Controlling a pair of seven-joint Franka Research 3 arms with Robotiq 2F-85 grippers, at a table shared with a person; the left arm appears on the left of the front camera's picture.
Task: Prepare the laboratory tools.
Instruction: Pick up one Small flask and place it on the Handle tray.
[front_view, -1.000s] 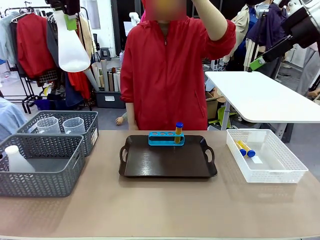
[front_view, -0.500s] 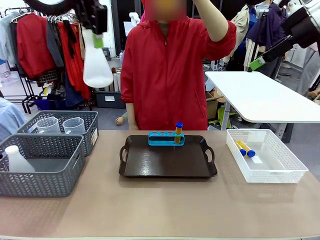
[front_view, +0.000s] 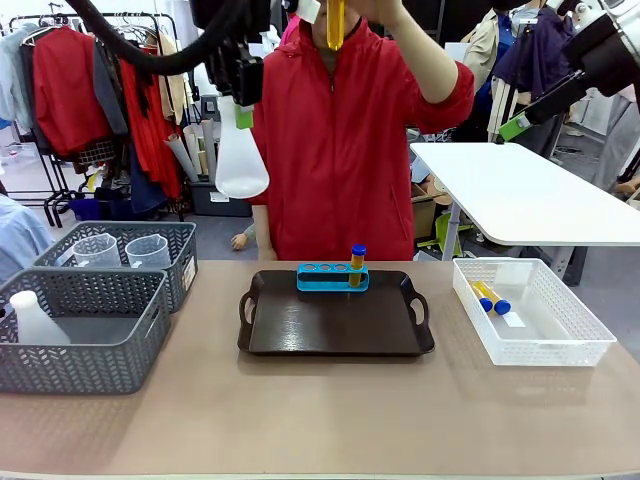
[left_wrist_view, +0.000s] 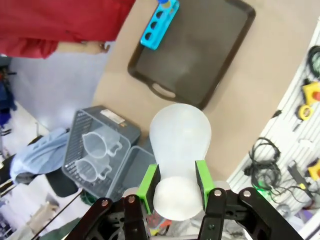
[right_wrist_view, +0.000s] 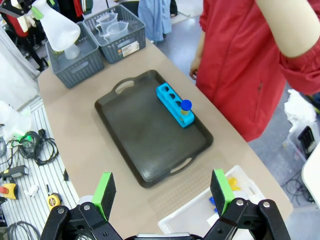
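Beige worktop (front_view: 320, 420) runs across the front view, and a person in a red jacket stands at its far side. Your left gripper (front_view: 243, 112) holds the conical flask (front_view: 241, 165) by the neck, wide base down. It hangs high in the air, above the gap between the grey baskets (front_view: 85, 350) and the dark tray (front_view: 330, 335).

The left wrist view gives you the grip itself. The green pads (left_wrist_view: 148, 182) press on either side of the neck, with the jaws partly closed around it. The tray's corner and the baskets lie far beneath.

On the tray's far edge sits the blue rack (front_view: 325, 277), with one blue-capped tube (front_view: 357, 262) upright in its rightmost hole. Two more tubes (front_view: 490, 297) lie in the white lattice bin (front_view: 590, 350) at the right. The person's raised hand (front_view: 375, 10) holds a yellow tube (front_view: 335, 25) upright.

Two clear beakers (front_view: 97, 250) stand in the far basket, and a second flask (front_view: 30, 318) stands in the near one.

The right wrist view shows your right gripper (right_wrist_view: 162, 192) with its jaws spread wide and nothing between them. It is high over the tray and bin.
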